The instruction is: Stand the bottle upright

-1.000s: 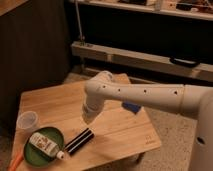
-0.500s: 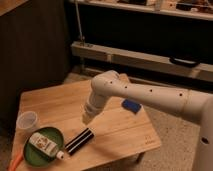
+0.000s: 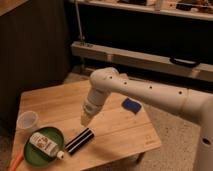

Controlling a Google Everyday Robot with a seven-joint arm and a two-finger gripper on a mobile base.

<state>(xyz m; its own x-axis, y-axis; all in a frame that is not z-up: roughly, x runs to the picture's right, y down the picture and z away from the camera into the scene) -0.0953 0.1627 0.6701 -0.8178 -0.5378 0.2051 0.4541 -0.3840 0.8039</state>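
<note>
Far left, a translucent plastic cup (image 3: 27, 120) stands upright near the table's edge. Just below it, the bottle (image 3: 43, 143) lies flat on its side in a green plate (image 3: 56, 136), white cap pointing toward the front right, where it pokes past the rim. An orange strip (image 3: 15, 161) peeks out at the plate's lower left; what it is, I can't say. Next along, a black bar with white stripes (image 3: 80, 141) lies close by the cap.

Above that bar hangs the gripper (image 3: 86, 119), pointing down, clear of the bottle and holding nothing; spread or pressed together, I cannot tell. Further right, a small blue object (image 3: 131, 105) rests behind the white arm (image 3: 150, 92).

Risks from here, as I read it: the bar sits near the cap end, so a reach from that side could knock it. The bottle looks round and could roll in the plate under a glancing touch, and the plate's raised rim may get in the way of a low grasp.

The surface is a low wooden table (image 3: 125, 132), pale boards. Speckled flooring lies beyond it, with a long metal rail (image 3: 145, 59) against dark walls.
</note>
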